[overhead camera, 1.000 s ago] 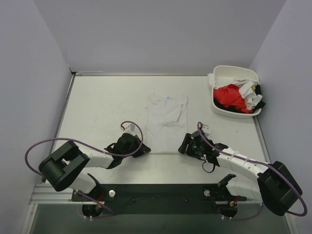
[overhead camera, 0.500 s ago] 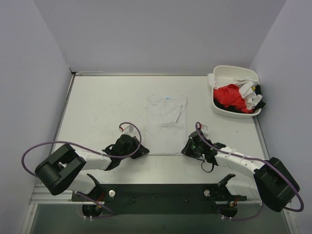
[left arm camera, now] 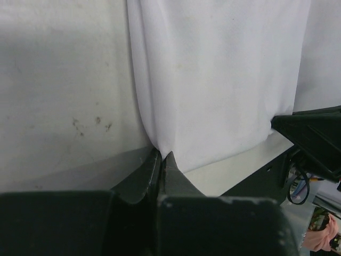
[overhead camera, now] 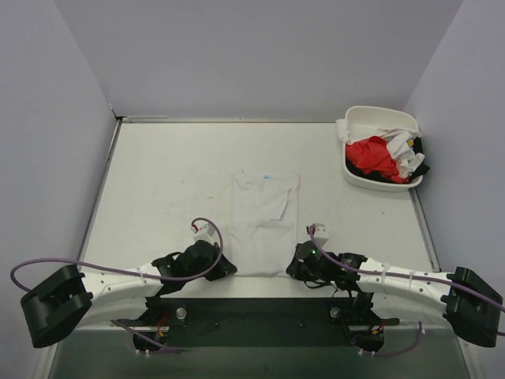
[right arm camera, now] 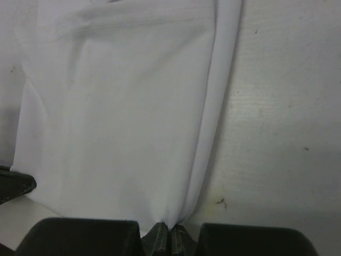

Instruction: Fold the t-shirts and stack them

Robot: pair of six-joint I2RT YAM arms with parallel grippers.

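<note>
fingers of the left gripper [overhead camera: 230,270] clamp the near left corner of the white t-shirt [overhead camera: 264,217]; the right gripper [overhead camera: 291,268] pinches its near right corner. shirt lies partly folded on the table [overhead camera: 158,174], red t-shirt [overhead camera: 371,154] in the tub [overhead camera: 377,110]

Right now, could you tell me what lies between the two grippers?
The white t-shirt: its near hem runs from the left gripper to the right gripper, each shut on a corner. The top external view shows it.
</note>
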